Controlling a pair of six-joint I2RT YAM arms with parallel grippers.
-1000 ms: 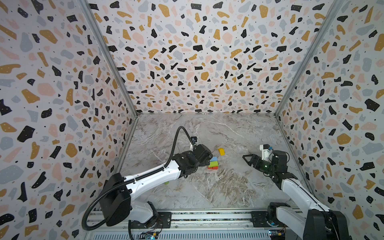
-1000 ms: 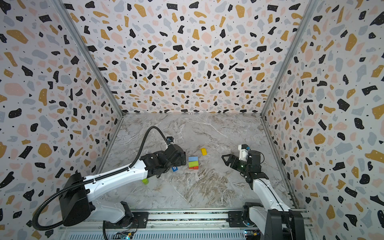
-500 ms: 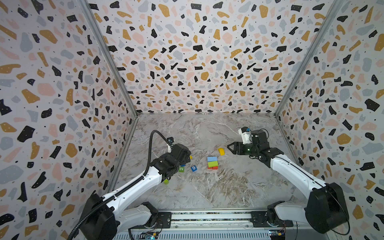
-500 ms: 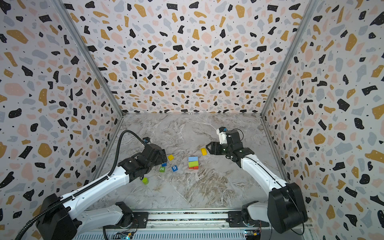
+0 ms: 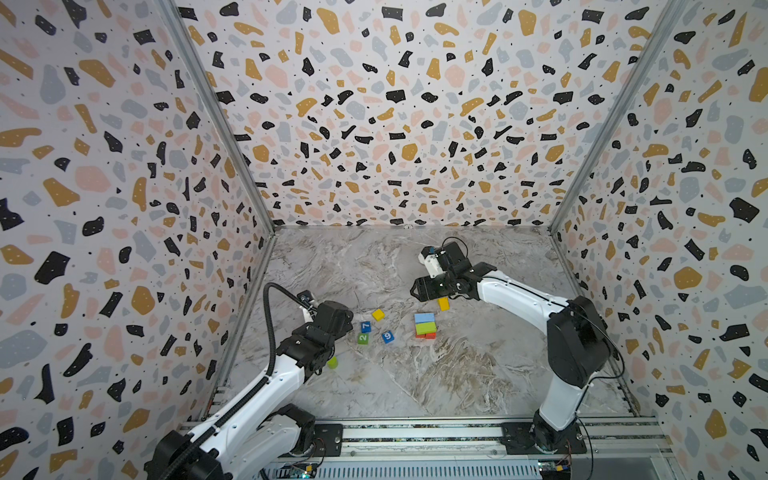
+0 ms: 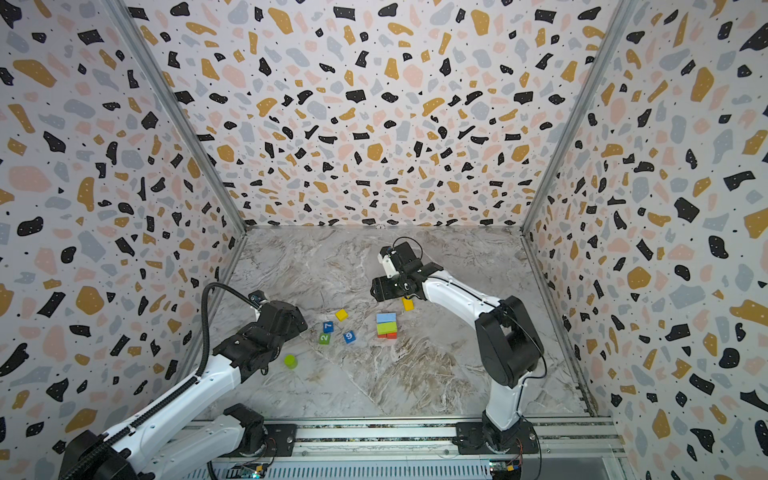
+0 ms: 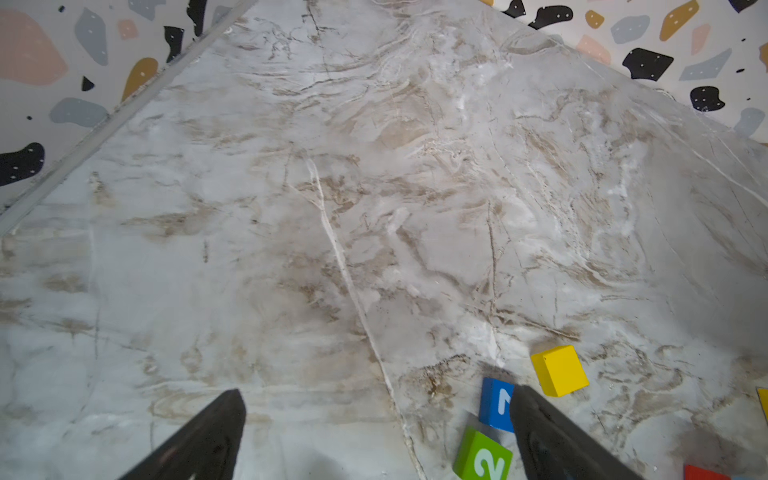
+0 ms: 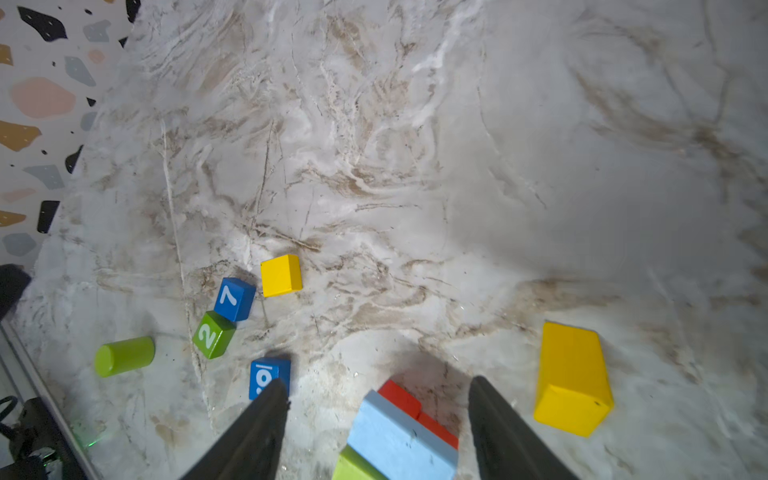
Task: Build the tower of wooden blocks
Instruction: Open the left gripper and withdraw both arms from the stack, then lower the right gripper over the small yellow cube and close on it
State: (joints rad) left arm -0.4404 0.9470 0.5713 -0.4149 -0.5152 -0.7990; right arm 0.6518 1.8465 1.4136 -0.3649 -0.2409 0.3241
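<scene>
Marbled tabletop [image 5: 478, 374] carries the wood block tower [image 5: 425, 324] and loose wood blocks [image 5: 387, 336].

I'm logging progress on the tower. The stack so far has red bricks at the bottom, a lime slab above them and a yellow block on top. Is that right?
Not quite. The top layer of the wood block tower is a light blue slab, not a yellow block. The red bricks at the bottom and the lime slab above them are as you say. Both top views show it.
</scene>
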